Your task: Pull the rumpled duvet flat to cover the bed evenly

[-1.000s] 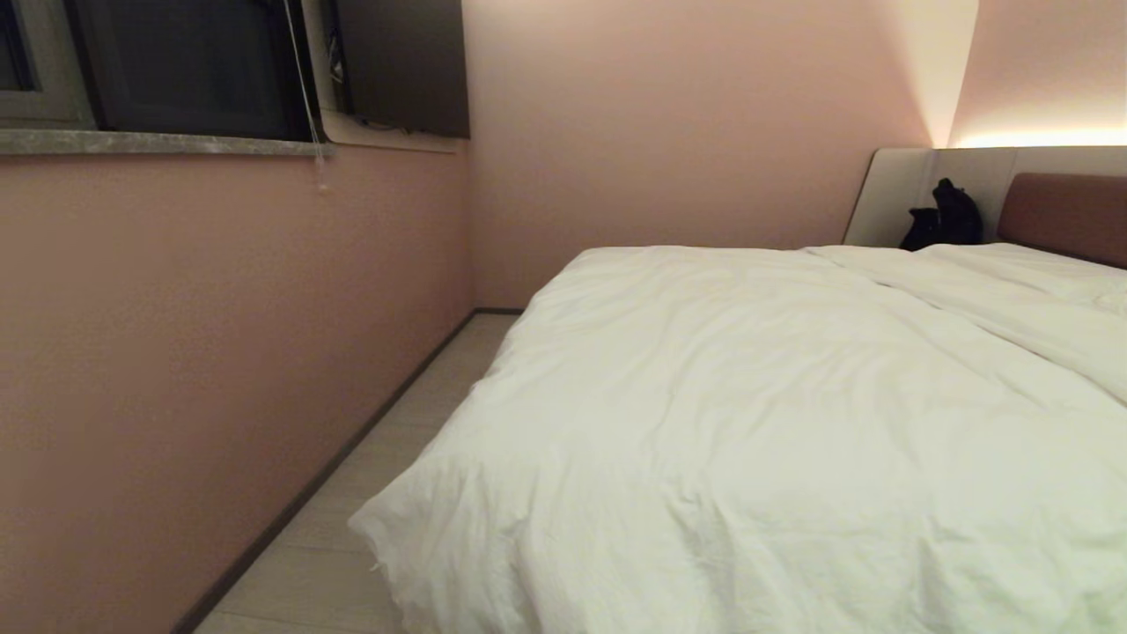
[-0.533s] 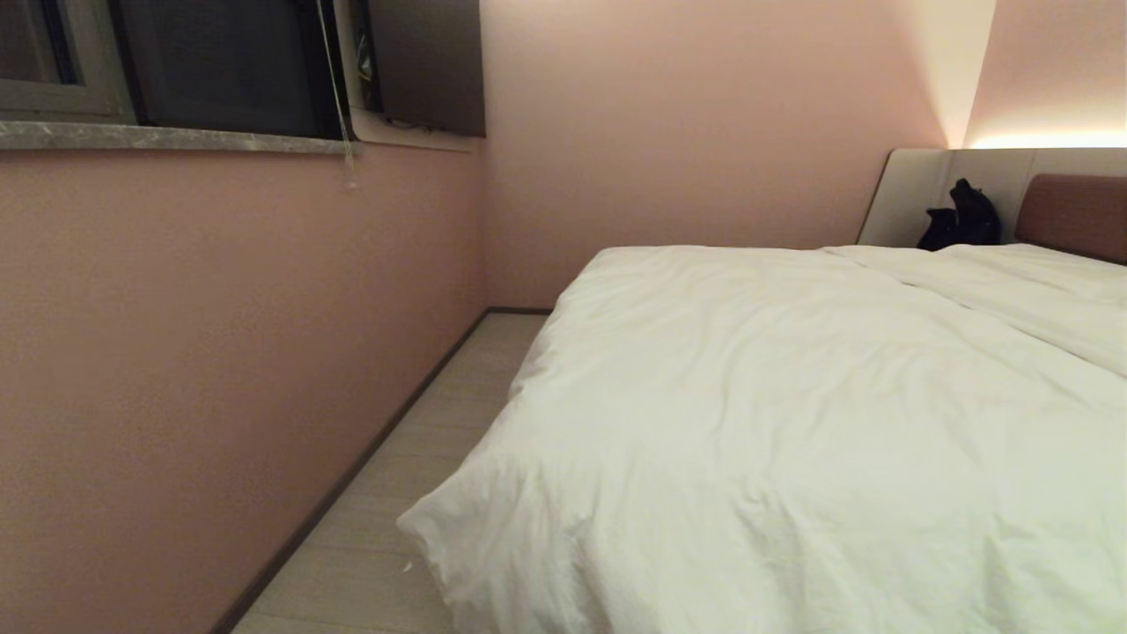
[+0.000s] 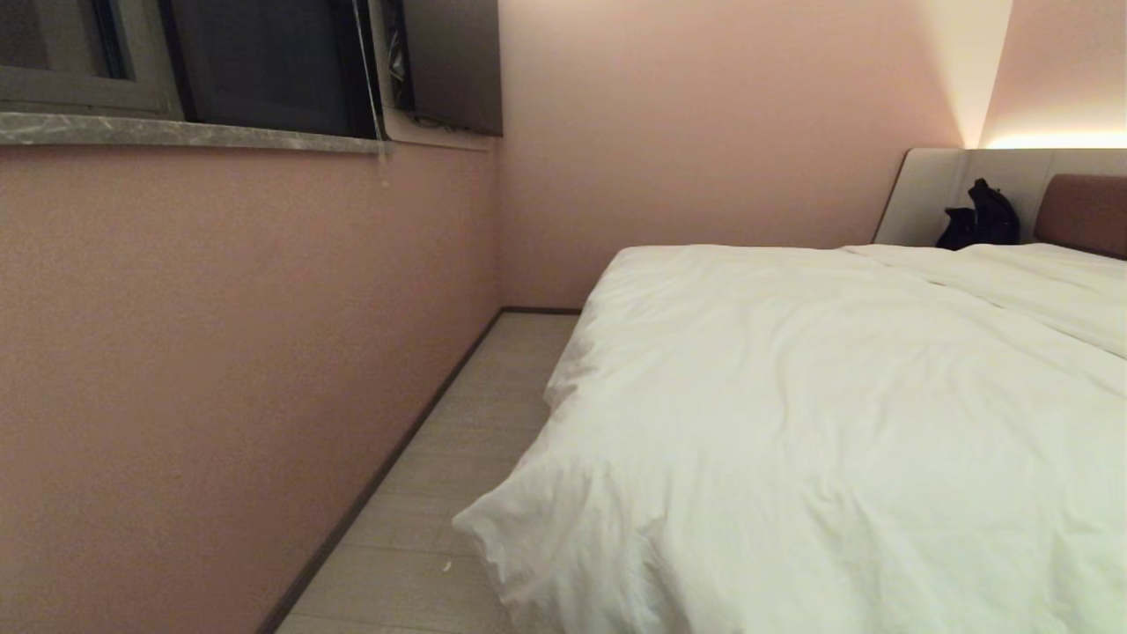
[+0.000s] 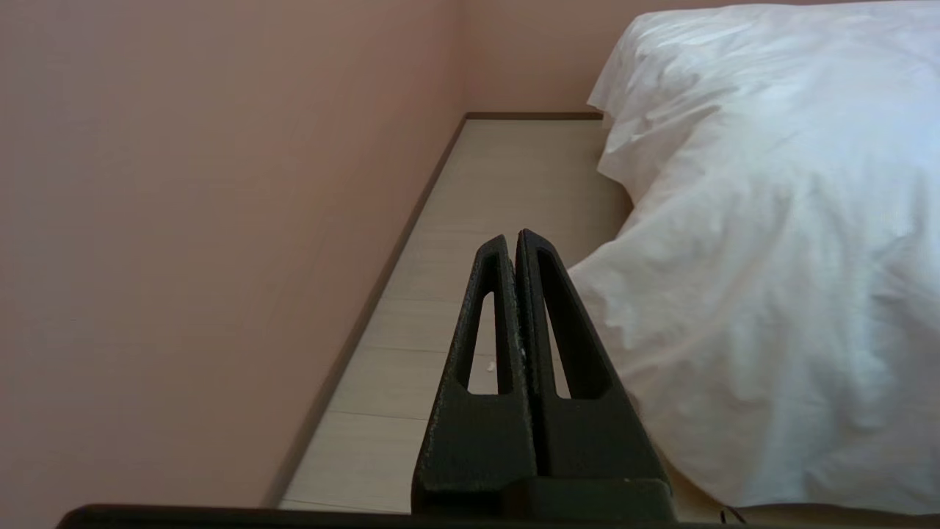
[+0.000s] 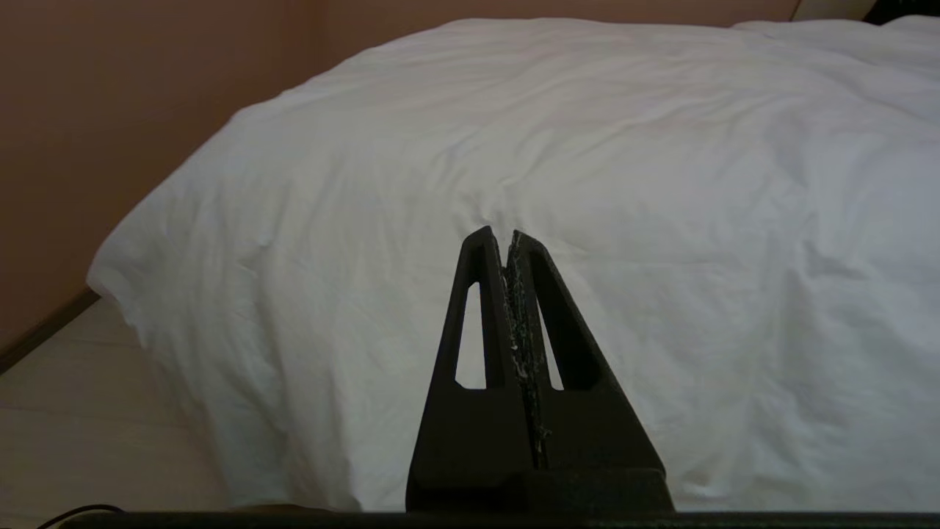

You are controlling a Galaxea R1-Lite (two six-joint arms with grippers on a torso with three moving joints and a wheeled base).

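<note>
Duvet [image 3: 819, 423] is spread over the bed [image 3: 1083, 211], surface lightly wrinkled, near corner bunched and draped over the mattress edge toward the floor [image 3: 458, 475]. Bed is set along a pink wall [image 3: 220, 370], with a narrow strip of floor left between. Left gripper [image 4: 512, 239] is seen closed with nothing held, poised above the floor strip just beside the duvet's hanging corner. Right gripper [image 5: 497, 236] is likewise pressed together and empty, pointed at the duvet's near side; contact cannot be confirmed. 1 dark object [image 3: 982, 216], possibly a bag, is seen against the headboard.
</note>
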